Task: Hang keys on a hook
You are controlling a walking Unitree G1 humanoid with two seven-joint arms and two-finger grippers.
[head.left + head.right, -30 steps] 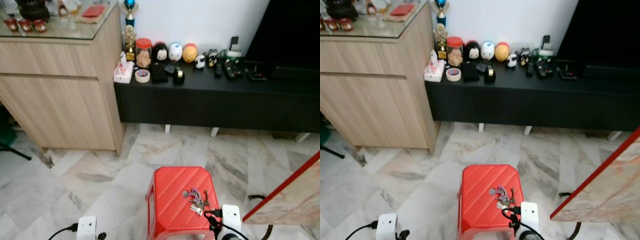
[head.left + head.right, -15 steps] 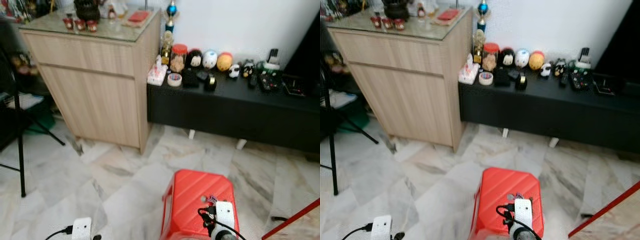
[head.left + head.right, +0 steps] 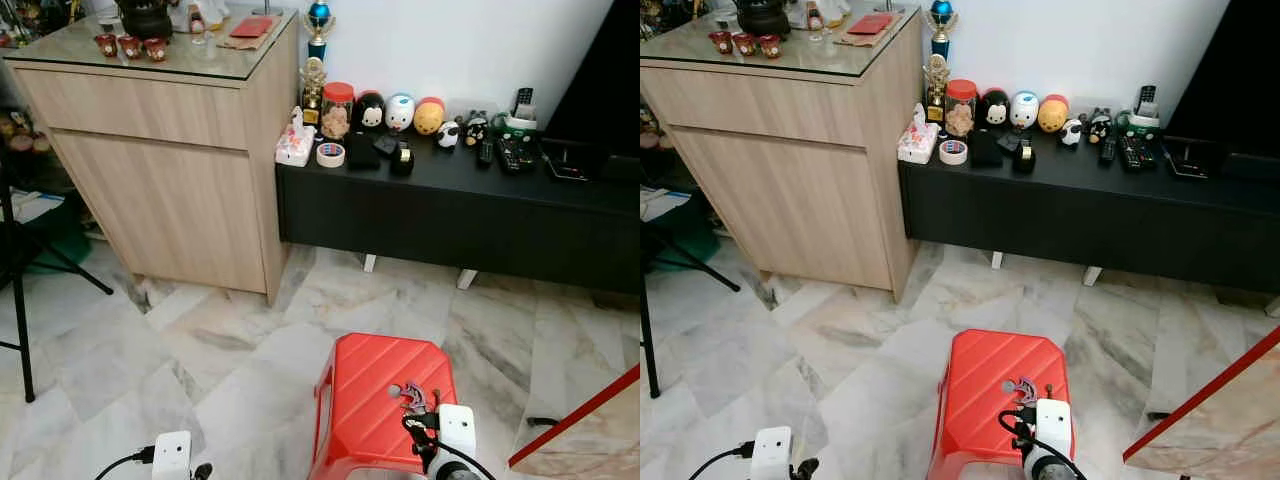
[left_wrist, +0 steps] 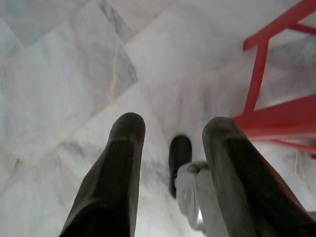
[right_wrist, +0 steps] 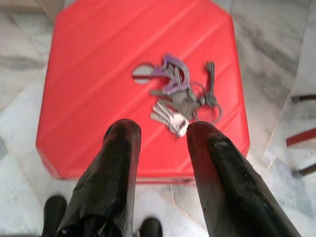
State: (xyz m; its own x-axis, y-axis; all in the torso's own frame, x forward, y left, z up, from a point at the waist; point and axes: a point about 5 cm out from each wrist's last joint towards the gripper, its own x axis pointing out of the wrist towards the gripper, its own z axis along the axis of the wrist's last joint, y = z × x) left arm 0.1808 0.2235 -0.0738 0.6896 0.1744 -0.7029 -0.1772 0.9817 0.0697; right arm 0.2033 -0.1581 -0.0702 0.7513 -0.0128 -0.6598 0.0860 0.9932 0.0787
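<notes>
A bunch of keys point(image 5: 180, 96) with a purple carabiner lies on top of a red plastic stool point(image 3: 375, 400), towards its right side. My right gripper point(image 5: 160, 133) hovers above the stool's near edge, open, with the keys just beyond its fingertips and nothing between them. In the head views the right wrist point(image 3: 455, 435) sits over the stool's near right corner, next to the keys point(image 3: 413, 397). My left gripper point(image 4: 170, 133) hangs open over the marble floor to the left of the stool.
A wooden cabinet point(image 3: 160, 160) with a glass top stands at the back left. A low black TV bench point(image 3: 450, 210) with jars, tape and toy figures runs along the wall. A red-edged panel point(image 3: 580, 430) leans at the right, a black stand point(image 3: 20, 300) at far left.
The camera has swung, so the view shows more of the room at the left and centre. The right wrist has shifted slightly, covering more of the keys on the stool.
</notes>
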